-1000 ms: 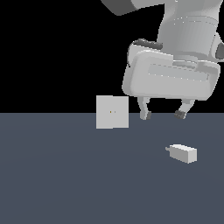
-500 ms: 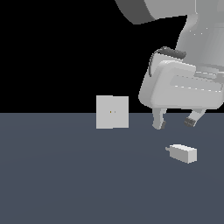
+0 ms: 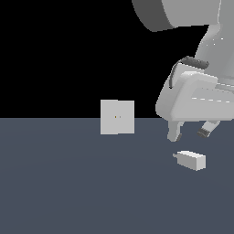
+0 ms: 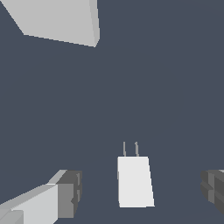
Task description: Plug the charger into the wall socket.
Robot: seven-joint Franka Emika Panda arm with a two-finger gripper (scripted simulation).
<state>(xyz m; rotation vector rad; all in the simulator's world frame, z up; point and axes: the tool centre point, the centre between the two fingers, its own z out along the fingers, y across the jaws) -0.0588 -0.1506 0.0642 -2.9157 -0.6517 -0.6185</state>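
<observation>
Socket (image 3: pixel 117 117) stands upright on the floor (image 3: pixel 68 183), gripper (image 3: pixel 191 133) hangs jaws apart just above the charger (image 3: pixel 192 160) (lying flat, prongs toward socket), which looks light, rigid, smooth: grip its long flat sides, not the prongs.

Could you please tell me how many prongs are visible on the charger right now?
2. In the wrist view, both prongs stick out side by side from the end of the charger that faces the wall socket. The exterior view shows them only as a small stub.
</observation>
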